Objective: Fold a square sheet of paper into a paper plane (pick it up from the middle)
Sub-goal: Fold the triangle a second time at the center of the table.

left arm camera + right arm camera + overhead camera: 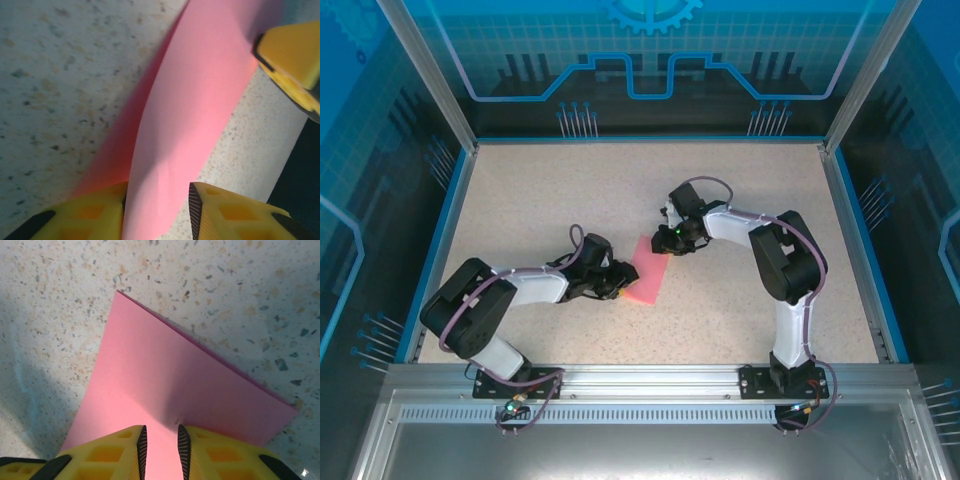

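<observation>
Nearest is a silver metal rail carrying both arm bases. Beyond it lies the bench, a pale speckled stone-look surface edged by a blue border.

Both arms reach inward to the middle of the bench, where the square sheet of paper lies, pink and doubled over, with two layers showing along one edge. The left hand is at the sheet's near-left end. Its yellow fingers stand apart, with a curved flap of the sheet rising between them. The right hand is at the far-right end, tips down on the paper, pads separated by a narrow gap with pink showing through.

Farthest off, aluminium posts frame blue wall panels printed with circuit and gear graphics.
</observation>
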### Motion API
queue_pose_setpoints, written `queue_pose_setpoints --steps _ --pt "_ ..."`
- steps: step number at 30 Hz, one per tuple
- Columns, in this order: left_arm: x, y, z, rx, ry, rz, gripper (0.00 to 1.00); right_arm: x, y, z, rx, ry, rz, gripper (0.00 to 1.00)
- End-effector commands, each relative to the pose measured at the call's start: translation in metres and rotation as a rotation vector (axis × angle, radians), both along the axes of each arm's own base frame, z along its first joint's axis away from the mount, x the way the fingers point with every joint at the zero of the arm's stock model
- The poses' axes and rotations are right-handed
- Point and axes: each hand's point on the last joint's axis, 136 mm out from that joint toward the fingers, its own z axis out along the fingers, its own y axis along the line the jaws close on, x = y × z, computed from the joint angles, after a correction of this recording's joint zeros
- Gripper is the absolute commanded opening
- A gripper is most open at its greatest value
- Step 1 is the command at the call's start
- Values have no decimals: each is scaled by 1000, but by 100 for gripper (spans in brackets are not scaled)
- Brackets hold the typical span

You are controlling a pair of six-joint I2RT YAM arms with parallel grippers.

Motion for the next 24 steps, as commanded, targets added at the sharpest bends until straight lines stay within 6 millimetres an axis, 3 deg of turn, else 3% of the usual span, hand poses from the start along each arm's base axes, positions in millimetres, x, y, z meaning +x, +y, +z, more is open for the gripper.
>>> queue_pose_setpoints --steps 1,12,24 --pt "-4 -10 18 -65 -56 -65 36 2 -7 -9 -19 33 -1 27" --pt "11 -41 51 -194 -179 -157 38 -1 -12 -16 -41 53 1 27" --pt "17 -48 38 -179 -170 -181 41 -3 -7 -8 13 58 14 26"
